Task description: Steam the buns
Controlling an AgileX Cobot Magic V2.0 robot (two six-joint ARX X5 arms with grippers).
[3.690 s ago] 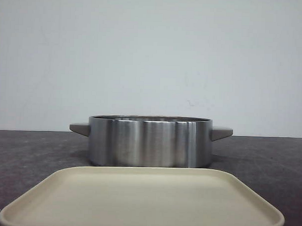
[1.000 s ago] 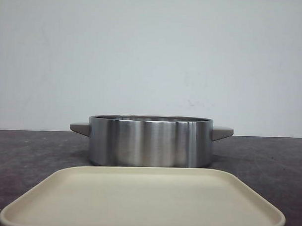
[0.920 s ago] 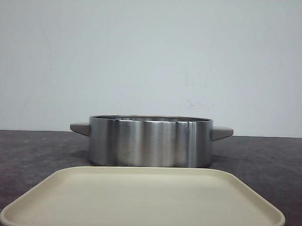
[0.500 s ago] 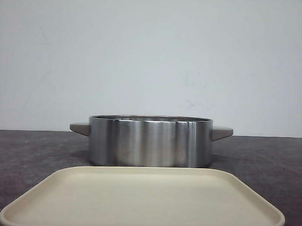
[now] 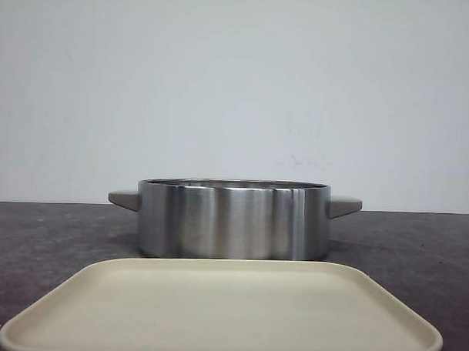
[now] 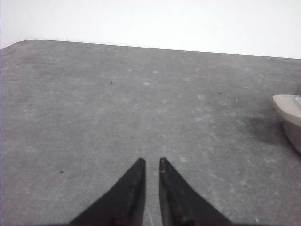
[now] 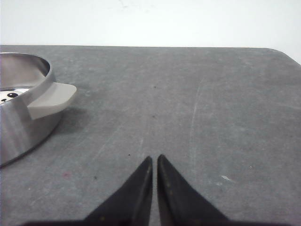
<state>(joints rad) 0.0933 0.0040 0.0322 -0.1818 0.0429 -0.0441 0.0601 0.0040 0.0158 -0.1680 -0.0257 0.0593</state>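
Peeking inside pot [image 7: 21, 117]: white, black-dotted surface [image 7: 11, 95].

No visible change across the front view: steel pot [image 5: 233, 219] and beige tray [image 5: 222, 314] sit exactly as 3.7 seconds back.

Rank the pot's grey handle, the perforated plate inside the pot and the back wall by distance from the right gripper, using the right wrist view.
1. Grey handle, on the pot side facing the right gripper.
2. Perforated plate, inside the pot, beyond the handle.
3. Back wall, past the table's far edge.
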